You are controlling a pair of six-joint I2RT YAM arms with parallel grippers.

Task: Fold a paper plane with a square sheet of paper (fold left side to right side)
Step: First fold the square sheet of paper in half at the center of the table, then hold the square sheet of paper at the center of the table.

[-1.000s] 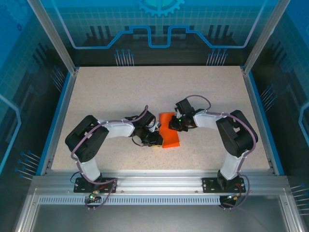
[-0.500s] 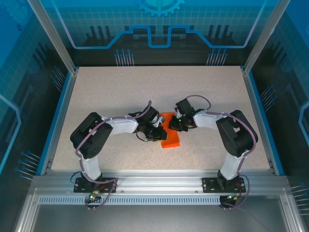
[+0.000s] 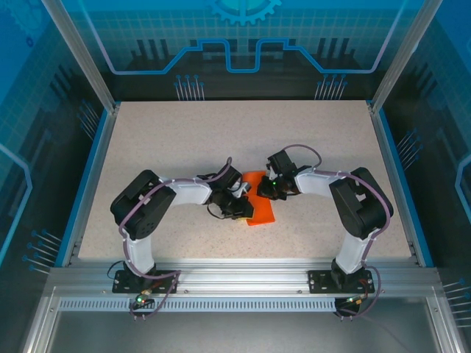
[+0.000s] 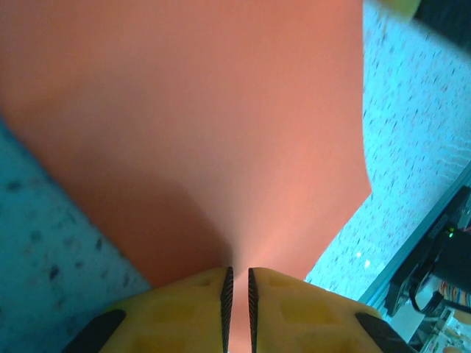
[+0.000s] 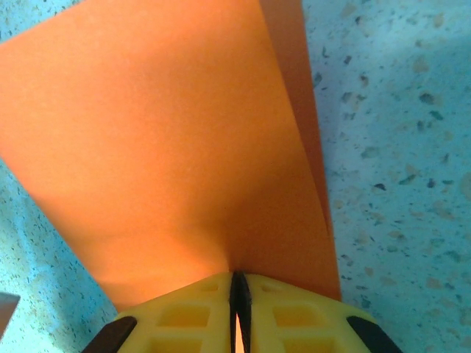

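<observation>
The square sheet of paper [image 3: 260, 212] is bright orange and lies partly folded at the middle of the speckled table. My left gripper [image 3: 241, 207] comes at it from the left. In the left wrist view its yellow fingers [image 4: 184, 312] stand close together with the paper's edge [image 4: 206, 132] between the pads, and the left gripper [image 4: 238, 287] is still slightly open. My right gripper [image 3: 267, 193] reaches in from the right at the sheet's far end. There the right gripper [image 5: 239, 290] is pinched tight on the paper [image 5: 162, 132], and a second layer [image 5: 305, 110] peeks out along the right edge.
The speckled table [image 3: 184, 140] is bounded by blue side rails [image 3: 88, 184] and an aluminium front rail [image 3: 235, 276] where both arm bases are bolted. Glass walls enclose the back and sides. Open tabletop lies behind and to either side of the paper.
My left arm has swung right and slightly away from me, carrying its gripper toward the right gripper. The right arm has held still.
</observation>
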